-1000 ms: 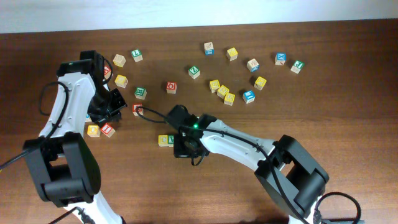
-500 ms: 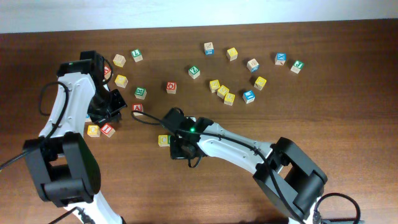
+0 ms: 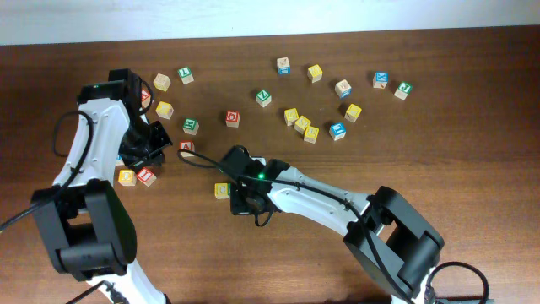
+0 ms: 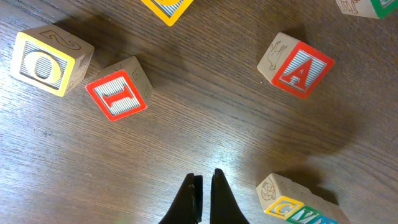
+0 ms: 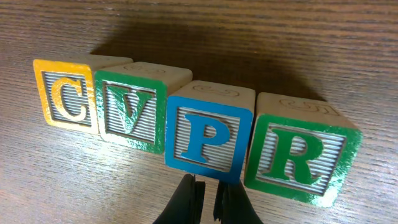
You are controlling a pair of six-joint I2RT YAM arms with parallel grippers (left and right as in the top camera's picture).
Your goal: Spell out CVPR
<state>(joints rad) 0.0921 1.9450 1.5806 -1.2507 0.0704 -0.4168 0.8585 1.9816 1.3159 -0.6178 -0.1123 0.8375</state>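
Observation:
Four letter blocks stand side by side in the right wrist view: a yellow C (image 5: 65, 99), a green V (image 5: 132, 112), a blue P (image 5: 208, 138) and a green R (image 5: 297, 155). My right gripper (image 5: 208, 190) is shut and empty just in front of the P. In the overhead view my right gripper (image 3: 243, 196) hides most of the row, and only the C block (image 3: 222, 190) shows. My left gripper (image 4: 203, 182) is shut and empty over bare table. It also shows in the overhead view (image 3: 160, 142), to the left of the row.
Near my left gripper lie a red A block (image 4: 295, 65), a red I block (image 4: 118, 87) and a yellow O block (image 4: 50, 59). Several more loose blocks lie along the far side of the table, such as a red block (image 3: 232, 118) and a blue one (image 3: 337, 130).
My right gripper has shifted slightly left over the row, so it now hides the green V block in the overhead view. The left arm has not moved.

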